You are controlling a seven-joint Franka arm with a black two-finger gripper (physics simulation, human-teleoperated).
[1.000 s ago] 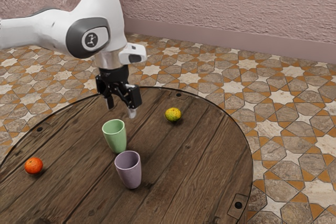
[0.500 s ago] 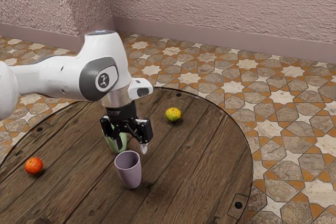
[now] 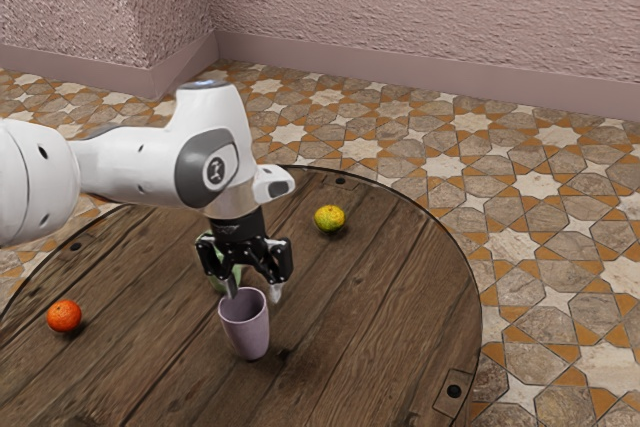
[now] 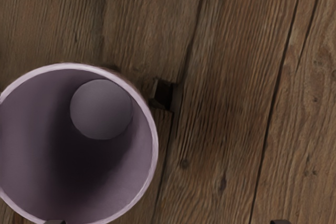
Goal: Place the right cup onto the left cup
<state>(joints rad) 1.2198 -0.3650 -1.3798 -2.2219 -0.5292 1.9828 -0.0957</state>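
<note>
mauve cup (image 3: 246,335) upright on the desk (image 3: 370,297), green cup (image 3: 219,285) just beyond | pincer (image 3: 255,294) apart at mauve rim | to grip well: straddle one wall, sink straight, close softly, then lift clear of green cup

From where I stand, there's a round, dark-rimmed table of brown wooden planks (image 3: 385,322). A tapered, pale purple cup (image 3: 247,334) stands upright on it, its open mouth up. Near it, farther from me, is a light green cup (image 3: 218,284), partly hidden. A small, round orange fruit (image 3: 64,316) sits well apart toward the exterior view's left; a yellow-green fruit (image 3: 329,218) rests near the far rim.
</note>
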